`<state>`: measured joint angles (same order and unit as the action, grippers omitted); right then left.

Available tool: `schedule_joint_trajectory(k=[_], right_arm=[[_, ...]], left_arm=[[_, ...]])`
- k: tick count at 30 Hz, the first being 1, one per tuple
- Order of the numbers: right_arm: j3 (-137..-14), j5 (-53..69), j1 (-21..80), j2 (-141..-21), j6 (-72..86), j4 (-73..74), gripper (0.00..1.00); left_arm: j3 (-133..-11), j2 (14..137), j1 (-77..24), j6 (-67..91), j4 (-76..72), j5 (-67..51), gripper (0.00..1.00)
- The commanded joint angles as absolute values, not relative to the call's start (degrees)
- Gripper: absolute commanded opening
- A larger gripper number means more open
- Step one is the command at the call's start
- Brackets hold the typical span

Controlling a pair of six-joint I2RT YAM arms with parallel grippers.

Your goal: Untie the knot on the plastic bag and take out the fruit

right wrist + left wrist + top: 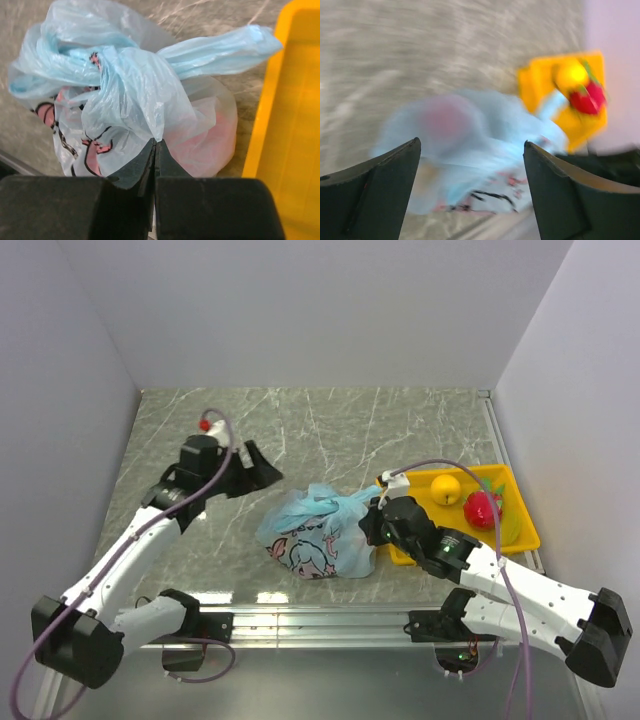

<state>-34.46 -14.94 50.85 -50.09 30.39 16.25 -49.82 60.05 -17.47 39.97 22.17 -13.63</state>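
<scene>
The light-blue plastic bag with its cartoon print lies on the marble table between the arms. Its knot is a bunched twist on top, with one ear-like end reaching toward the tray. My right gripper is shut, pinching a fold of the bag just below the knot. Pink fruit shows dimly through the plastic. My left gripper hangs open to the upper left of the bag, apart from it. The left wrist view is blurred, with the bag beyond the open fingers.
A yellow tray stands right of the bag, holding a small yellow fruit and a bigger red fruit with green leaves. White walls close in the table on three sides. The tray's edge is close to my right gripper.
</scene>
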Motion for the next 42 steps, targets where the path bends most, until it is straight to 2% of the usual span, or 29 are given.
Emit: schedule_joint_trajectory(k=[1,6,11,14,17,19,22,23,27,29,32,36,39,42], right_arm=[[-36.91,-11.61,51.68,-50.27,24.35,11.96,0.0],[-37.97,-11.78,52.38,-51.68,21.89,12.48,0.0],[-38.32,-12.48,53.17,-52.73,20.83,12.3,0.0],[-38.58,-13.36,54.23,-53.44,20.83,12.57,0.0],[-38.58,-14.59,55.54,-53.96,20.92,12.66,0.0],[-38.23,-14.94,56.25,-53.88,21.36,12.66,0.0],[-37.71,-15.73,57.12,-53.35,21.97,13.09,0.0],[-37.53,-16.08,57.3,-53.09,22.23,13.36,0.0],[-36.13,-18.19,57.66,-51.16,23.99,14.41,0.0],[-35.25,-21.68,57.57,-49.14,24.87,15.81,0.0],[-34.1,-26.52,57.31,-45.1,26.72,18.54,0.0],[-34.63,-31.01,55.99,-40.35,27.94,20.48,0.0],[-34.98,-30.68,55.9,-39.29,27.43,19.25,0.0],[-36.55,-28.31,55.9,-43.13,26.29,18.46,0.02]], left_arm=[[-53.87,63.44,-25.56,39.9,21.62,-14.33,0.9],[-58.09,72.14,-35.13,38.59,22.06,-9.59,0.93],[-62.39,79.0,-39.72,37.0,23.29,-5.28,0.93],[-63.89,81.91,-40.69,37.17,23.38,-3.87,0.91],[-63.46,82.97,-41.04,39.28,23.11,-0.18,0.82],[-62.93,82.97,-40.96,40.42,23.38,5.95,0.72],[-60.56,81.74,-40.43,41.74,20.58,7.03,0.57],[-59.16,81.56,-40.26,42.44,20.04,6.86,0.4],[-57.13,82.52,-39.81,43.33,19.42,7.73,0.01],[-55.21,82.44,-39.29,43.07,19.51,9.74,0.01],[-53.45,77.54,-32.46,41.06,21.79,12.48,0.01],[-53.87,64.46,-16.3,34.29,24.42,10.99,0.01],[-58.18,61.97,-14.24,28.84,28.64,8.98,0.01],[-56.61,59.6,-14.24,29.44,31.11,-0.59,0.01]])
